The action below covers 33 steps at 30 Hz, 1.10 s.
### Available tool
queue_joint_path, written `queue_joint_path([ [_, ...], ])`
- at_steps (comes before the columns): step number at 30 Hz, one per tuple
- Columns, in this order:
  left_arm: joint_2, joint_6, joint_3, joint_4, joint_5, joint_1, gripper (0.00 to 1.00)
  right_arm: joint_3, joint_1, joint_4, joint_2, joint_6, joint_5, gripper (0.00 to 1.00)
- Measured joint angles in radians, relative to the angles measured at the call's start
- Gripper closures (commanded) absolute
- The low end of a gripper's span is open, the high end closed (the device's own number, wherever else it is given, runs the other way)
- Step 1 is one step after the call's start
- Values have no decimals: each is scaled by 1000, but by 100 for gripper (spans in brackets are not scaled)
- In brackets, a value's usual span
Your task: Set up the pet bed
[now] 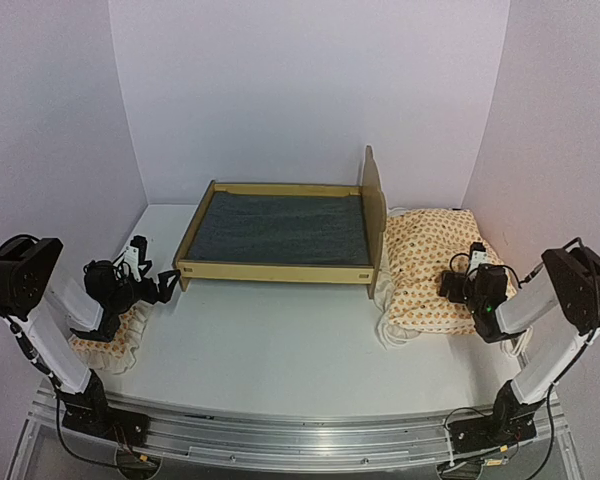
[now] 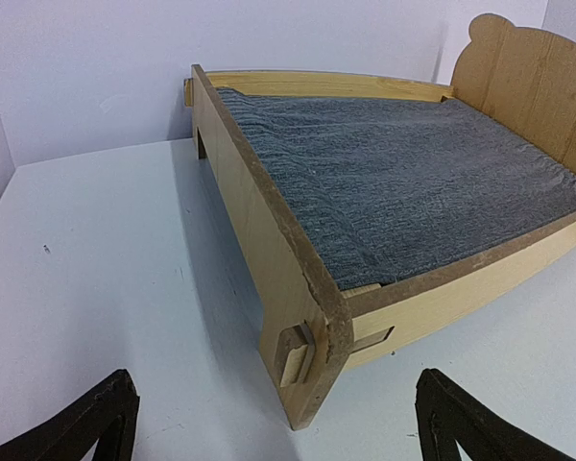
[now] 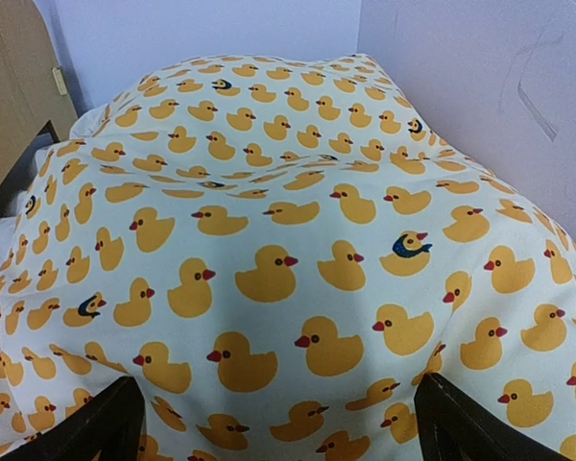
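- The bed (image 1: 275,232) stands at the back middle of the white counter (image 1: 280,350), with its grey base panel bare and its scalloped headboard (image 1: 373,205) upright at the right end.
- The left hand (image 1: 165,287) hovers low at the bed's near left corner, close to it but not touching.
- In the left wrist view, its two dark fingers (image 2: 101,418) are spread wide with nothing between them, and the corner post sits just ahead of the gap.
- A small ruffled pillow (image 1: 108,345) lies on the counter under the left arm, apart from the bed.
- The right hand (image 1: 458,283) is over the duck-print cushion (image 1: 425,262), on the far side of the headboard from the bed frame.
- Its fingers (image 3: 96,423) are also spread and grip nothing; whether they press into the fabric cannot be told.
- The cushion lies just beside the headboard, in the right back corner by the wall.
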Motion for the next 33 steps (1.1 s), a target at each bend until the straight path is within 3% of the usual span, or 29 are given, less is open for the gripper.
queue_joint_path([
  [4, 0, 0, 0, 0, 0, 0, 0, 1, 0, -76, -66, 19, 45, 2],
  [12, -19, -3, -2, -14, -5, 0, 0, 96, 0, -365, -452, 23, 103, 2],
  [17, -320, -28, -4, -196, -56, 1, 0, 293, -1, -674, -539, 55, 44, 2],
  [21, -630, -58, 25, -380, -80, 2, 0, 513, 0, -986, -465, 153, 47, 2],
  [25, -783, -64, 121, -578, -56, 2, 0, 737, 0, -1250, -280, 241, 46, 2],
  [29, -756, -60, 250, -729, -23, 2, 0, 858, 0, -1441, -78, 291, 27, 2],
  [33, -616, -52, 430, -866, 20, 2, 0, 942, 0, -1558, 129, 309, 8, 4],
])
